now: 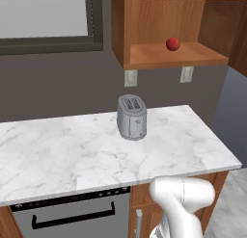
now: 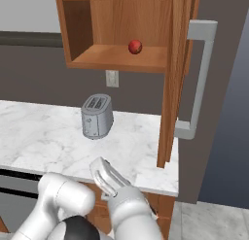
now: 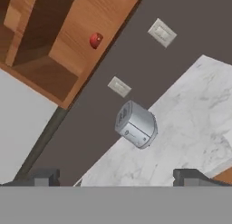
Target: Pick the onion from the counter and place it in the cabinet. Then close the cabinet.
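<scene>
The onion [image 1: 172,44] [image 2: 135,46] [image 3: 95,40] lies on the bottom board of the cabinet [image 1: 159,20] [image 2: 114,57] [image 3: 50,46], which hangs above the counter [image 1: 72,150] [image 2: 44,137] [image 3: 190,132]. The cabinet door [image 2: 171,78] stands wide open, edge-on in the right base view, with its grey bar handle [image 2: 202,78] facing right. My gripper [image 2: 103,172] [image 3: 118,177] is low at the counter's front edge, well below the onion and apart from it. It is open, with nothing between its fingertips [image 3: 45,177].
A silver toaster [image 1: 131,117] [image 2: 97,116] [image 3: 136,124] stands on the counter under the cabinet. Two wall outlets [image 1: 130,78] [image 3: 161,32] sit on the dark wall behind it. A dark appliance front [image 1: 72,215] lies below the counter at the left.
</scene>
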Controlling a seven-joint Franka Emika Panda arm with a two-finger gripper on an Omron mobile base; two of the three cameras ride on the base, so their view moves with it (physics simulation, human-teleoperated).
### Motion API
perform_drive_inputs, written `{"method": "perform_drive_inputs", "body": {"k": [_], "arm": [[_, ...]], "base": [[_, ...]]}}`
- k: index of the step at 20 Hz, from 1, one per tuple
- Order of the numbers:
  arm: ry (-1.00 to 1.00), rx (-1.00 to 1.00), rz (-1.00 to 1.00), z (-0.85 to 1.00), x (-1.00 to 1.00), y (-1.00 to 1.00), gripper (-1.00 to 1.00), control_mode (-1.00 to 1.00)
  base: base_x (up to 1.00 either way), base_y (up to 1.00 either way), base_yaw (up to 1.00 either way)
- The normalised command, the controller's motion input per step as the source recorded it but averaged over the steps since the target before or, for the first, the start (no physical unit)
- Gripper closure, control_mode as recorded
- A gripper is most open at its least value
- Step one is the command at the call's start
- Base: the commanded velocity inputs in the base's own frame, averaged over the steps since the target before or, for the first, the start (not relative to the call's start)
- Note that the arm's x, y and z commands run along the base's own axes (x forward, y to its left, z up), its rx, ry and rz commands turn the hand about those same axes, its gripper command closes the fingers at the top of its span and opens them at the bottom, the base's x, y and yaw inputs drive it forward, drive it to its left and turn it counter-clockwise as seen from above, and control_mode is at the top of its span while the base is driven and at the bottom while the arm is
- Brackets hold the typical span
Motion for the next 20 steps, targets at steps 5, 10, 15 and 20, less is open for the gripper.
{"method": "perform_drive_inputs", "body": {"k": [5,10,15,20], "arm": [[-0.03,0.27,0.01,0.0,0.0,-0.43,-1.0,-1.0],[0.0,0.29,0.08,-0.04,0.0,-0.56,-1.0,-1.0],[-0.02,0.23,0.13,-0.18,0.0,-0.63,-1.0,-1.0],[-0.02,0.26,0.13,-0.05,0.01,-0.69,-1.0,-1.0]], "base": [[0.0,0.0,0.0],[0.0,0.0,0.0],[0.0,0.0,0.0],[0.0,0.0,0.0]]}}
